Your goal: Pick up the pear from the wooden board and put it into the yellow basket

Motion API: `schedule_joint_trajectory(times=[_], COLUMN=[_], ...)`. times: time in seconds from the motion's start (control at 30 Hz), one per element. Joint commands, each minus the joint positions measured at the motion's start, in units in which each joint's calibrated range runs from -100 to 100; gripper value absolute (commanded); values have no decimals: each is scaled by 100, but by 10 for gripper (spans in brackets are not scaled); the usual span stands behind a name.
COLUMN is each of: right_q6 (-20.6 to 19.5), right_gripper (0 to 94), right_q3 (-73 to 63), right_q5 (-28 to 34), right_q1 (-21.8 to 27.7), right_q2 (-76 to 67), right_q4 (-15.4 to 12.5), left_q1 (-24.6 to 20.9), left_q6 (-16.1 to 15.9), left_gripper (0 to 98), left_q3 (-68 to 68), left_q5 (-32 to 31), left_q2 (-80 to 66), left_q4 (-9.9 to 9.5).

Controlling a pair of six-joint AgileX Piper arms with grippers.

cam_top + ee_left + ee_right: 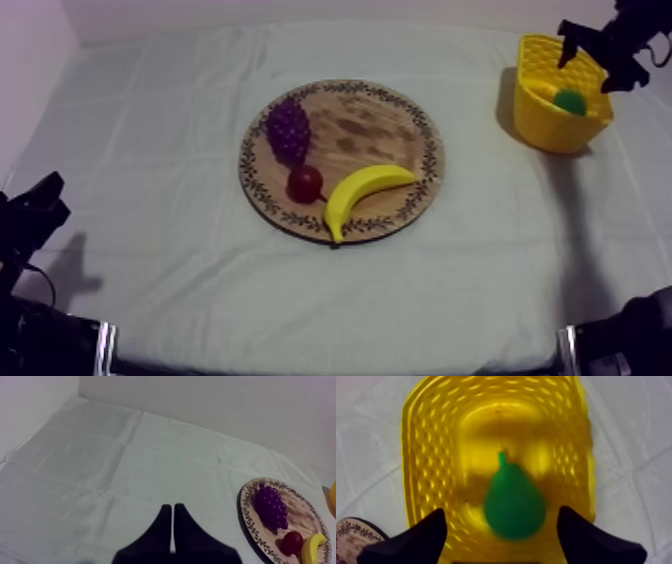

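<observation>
- Spread wide, my right pincer [501, 512] hangs over the yellow basket [411, 451], its black fingers apart and clamped on nothing.
- The green pear [513, 506] lies inside the basket, below the gap between those fingers, touching neither.
- Well away from the basket, the wooden board [400, 125] carries the grapes [288, 128], the small red fruit [305, 183] and the banana [365, 190].
- Farthest from the basket, my left pincer [172, 526] sits low over the cloth, its fingers pressed together in a narrow wedge.

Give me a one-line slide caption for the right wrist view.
Right gripper, fingers open, above the yellow basket with the green pear lying inside it.
</observation>
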Motion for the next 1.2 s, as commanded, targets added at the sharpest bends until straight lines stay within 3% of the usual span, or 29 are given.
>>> schedule_joint_trajectory(times=[0.0, 0.17, 0.43, 0.6, 0.9, 1.17], right_q6=[64, 185, 296, 232, 223, 628], right_gripper=[739, 729, 572, 465, 260, 106], right_q3=[33, 361, 1547, 2420, 4979, 7215], right_q5=[92, 251, 151, 24, -1048, -1953], right_q1=[19, 28, -213, -581, -944, -878], right_q2=[-161, -1041, -3662, -5356, -7556, -9056], right_q4=[-52, -93, -1, 197, 459, 386], left_q1=[3, 3, 3, 3, 3, 3], left_q6=[-1, 0, 0, 0, 0, 0], left_gripper=[1, 1, 1, 1, 1, 1], left_q3=[5, 5, 5, 5, 5, 5], left_q5=[-1, -1, -1, -1, -1, -1], left_q2=[0, 0, 0, 0, 0, 0], left_q4=[2, 2, 2, 2, 2, 2])
